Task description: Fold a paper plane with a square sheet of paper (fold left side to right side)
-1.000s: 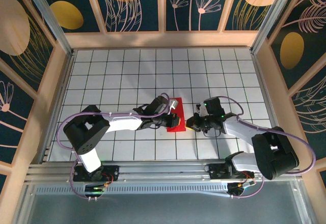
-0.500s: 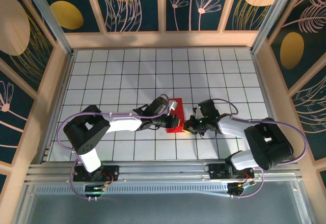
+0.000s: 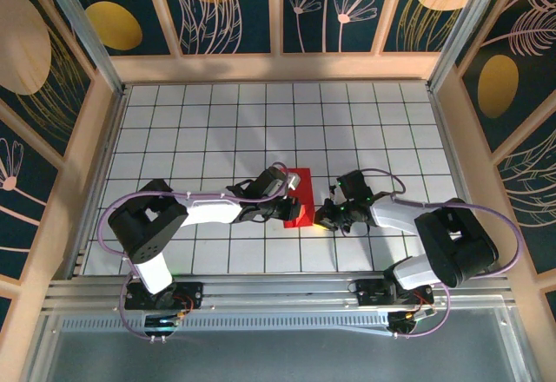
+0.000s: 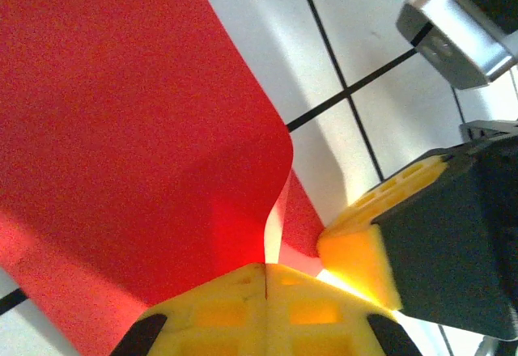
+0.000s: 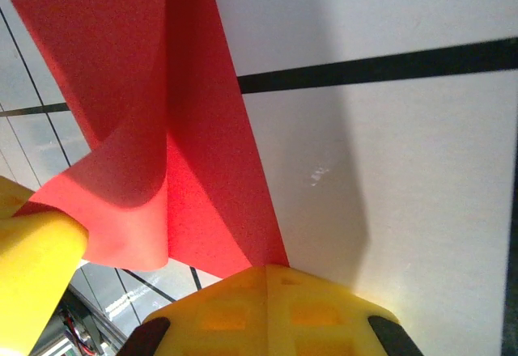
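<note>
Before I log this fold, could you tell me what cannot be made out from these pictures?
1. Top external: the left gripper covers part of the square sheet of paper; edge alignment is hidden.
2. Left wrist: the sheet is cut off by the top and left edges.
3. Right wrist: the shut fingertips of the right gripper hide whether they pinch the paper's corner.

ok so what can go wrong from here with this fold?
1. The left gripper pinches the square sheet of paper at one small spot and the lifted flap bows, so the edges may land skewed and the crease may come out crooked.
2. The right gripper meets just the lower layer's edge, so the sheet could slip free and slide.
3. The two grippers sit almost touching and could collide.
</note>
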`<state>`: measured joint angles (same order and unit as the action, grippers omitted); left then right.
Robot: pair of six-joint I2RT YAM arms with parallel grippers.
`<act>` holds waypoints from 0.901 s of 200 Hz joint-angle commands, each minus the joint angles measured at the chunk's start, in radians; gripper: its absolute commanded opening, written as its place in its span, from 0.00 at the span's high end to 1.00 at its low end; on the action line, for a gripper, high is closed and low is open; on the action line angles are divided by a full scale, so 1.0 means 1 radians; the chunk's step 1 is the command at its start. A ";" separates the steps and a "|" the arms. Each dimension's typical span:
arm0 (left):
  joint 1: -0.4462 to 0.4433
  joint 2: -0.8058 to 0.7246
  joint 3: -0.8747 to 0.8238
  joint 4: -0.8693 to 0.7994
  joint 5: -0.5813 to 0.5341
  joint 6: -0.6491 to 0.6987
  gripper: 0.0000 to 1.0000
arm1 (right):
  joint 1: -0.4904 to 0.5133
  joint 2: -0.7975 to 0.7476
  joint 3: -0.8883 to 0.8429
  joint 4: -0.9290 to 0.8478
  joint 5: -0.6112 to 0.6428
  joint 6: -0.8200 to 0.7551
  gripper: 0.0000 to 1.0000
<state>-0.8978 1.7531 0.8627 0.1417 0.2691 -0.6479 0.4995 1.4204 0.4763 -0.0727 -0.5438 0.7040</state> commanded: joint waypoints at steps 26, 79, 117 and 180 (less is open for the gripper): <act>0.025 0.023 0.002 -0.058 -0.046 0.069 1.00 | 0.009 0.024 0.002 -0.083 0.067 -0.025 1.00; 0.047 0.033 0.023 -0.083 -0.073 0.106 1.00 | 0.008 0.025 0.004 -0.088 0.068 -0.025 1.00; 0.060 0.032 0.029 -0.085 -0.093 0.118 1.00 | 0.010 0.030 0.005 -0.085 0.065 -0.023 1.00; 0.063 0.046 0.042 -0.085 -0.121 0.120 1.00 | 0.010 0.035 0.012 -0.085 0.062 -0.023 1.00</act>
<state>-0.8421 1.7794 0.8806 0.0738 0.1696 -0.5491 0.5022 1.4281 0.4881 -0.0879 -0.5423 0.6895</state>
